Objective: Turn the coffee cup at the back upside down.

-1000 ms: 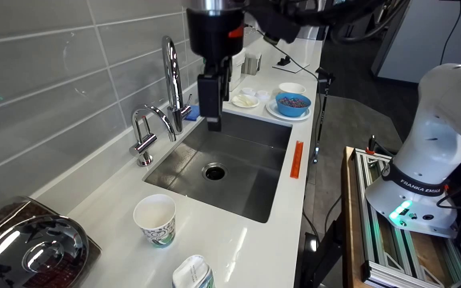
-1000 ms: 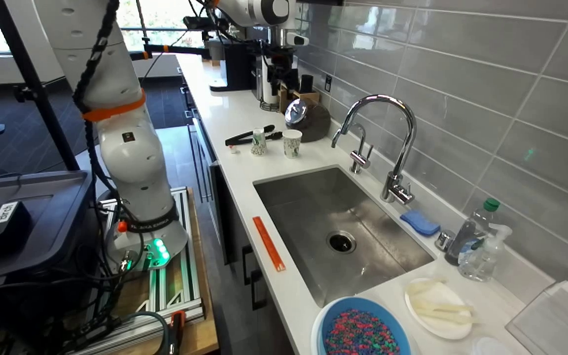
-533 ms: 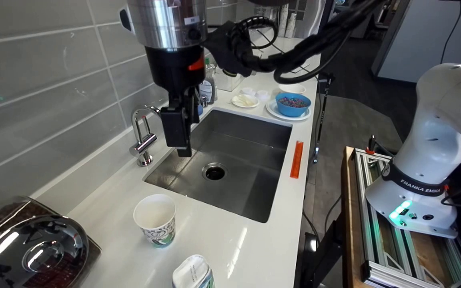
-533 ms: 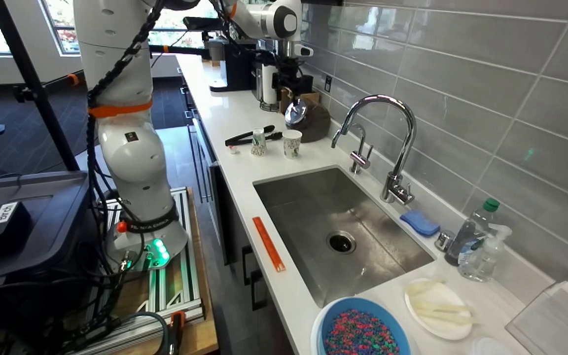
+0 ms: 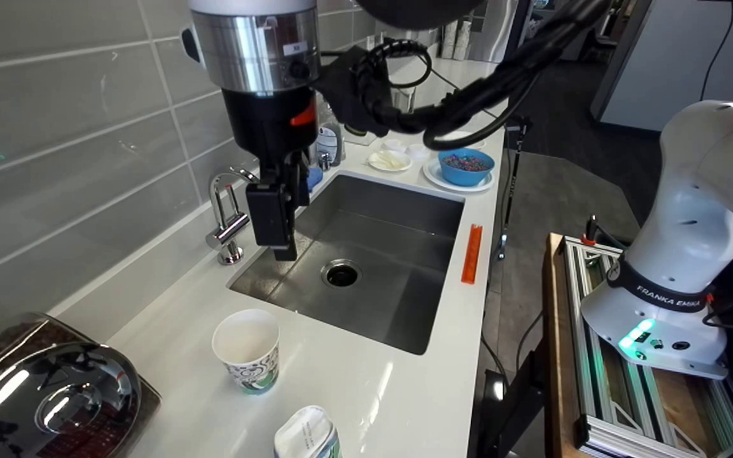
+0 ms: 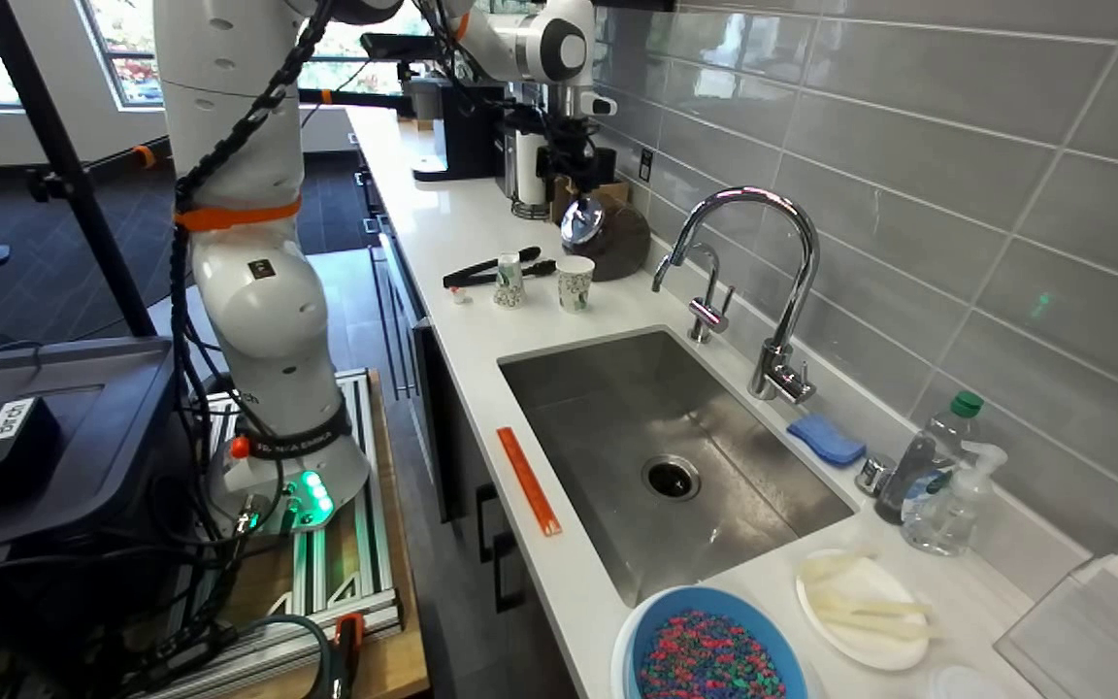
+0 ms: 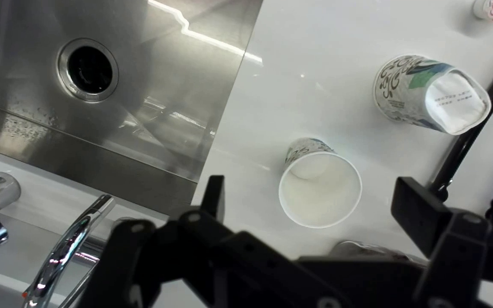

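The coffee cup [image 5: 249, 353], white with a printed pattern and some green, stands upright on the counter near the wall, mouth up. It also shows in an exterior view [image 6: 575, 284] and in the wrist view [image 7: 320, 188], where its inside looks empty. My gripper [image 5: 285, 245] points down, above and apart from the cup. In the wrist view my gripper [image 7: 308, 194] is open, with a finger on each side of the cup's rim and nothing between the pads. A similar second cup [image 7: 422, 92] stands bottom up beside it, nearer the counter's front edge.
A steel sink [image 5: 379, 299] lies beside the cup, with a small tap [image 5: 230, 232] and a tall faucet [image 6: 774, 364] at the wall. A jar with a shiny lid [image 5: 55, 407] and black tongs [image 6: 472, 276] lie beyond the cups.
My gripper has swung toward the wall and come closer to the cup, then slowed to a small shift in the last half second. Both cups have stayed in place.
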Motion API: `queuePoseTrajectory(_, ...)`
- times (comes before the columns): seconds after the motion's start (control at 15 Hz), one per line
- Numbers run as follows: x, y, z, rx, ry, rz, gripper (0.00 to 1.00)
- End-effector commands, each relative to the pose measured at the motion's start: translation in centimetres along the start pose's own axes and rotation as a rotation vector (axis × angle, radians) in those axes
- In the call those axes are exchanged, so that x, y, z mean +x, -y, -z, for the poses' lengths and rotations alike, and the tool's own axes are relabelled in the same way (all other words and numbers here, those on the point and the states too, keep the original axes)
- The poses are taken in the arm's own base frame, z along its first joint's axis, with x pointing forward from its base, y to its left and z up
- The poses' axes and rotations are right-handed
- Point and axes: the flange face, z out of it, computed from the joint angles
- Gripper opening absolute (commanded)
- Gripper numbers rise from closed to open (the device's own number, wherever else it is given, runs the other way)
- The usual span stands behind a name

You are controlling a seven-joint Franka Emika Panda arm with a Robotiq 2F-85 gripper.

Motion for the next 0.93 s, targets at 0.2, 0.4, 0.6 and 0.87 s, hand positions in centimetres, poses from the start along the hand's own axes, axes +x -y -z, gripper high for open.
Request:
queuePoseTrajectory(0.2,2.7,2.0,-6.5,0.029,-0.131,-0.003,1.0)
queuePoseTrajectory(0.4,3.1,2.2,-9.4,0.011,-0.168,-0.016,1.0)
queuePoseTrajectory(0.6,2.6,1.5,-12.0,-0.023,-0.176,-0.064,1.0)
queuePoseTrajectory(0.87,2.0,1.5,-13.9,-0.033,-0.168,-0.11,1.0)
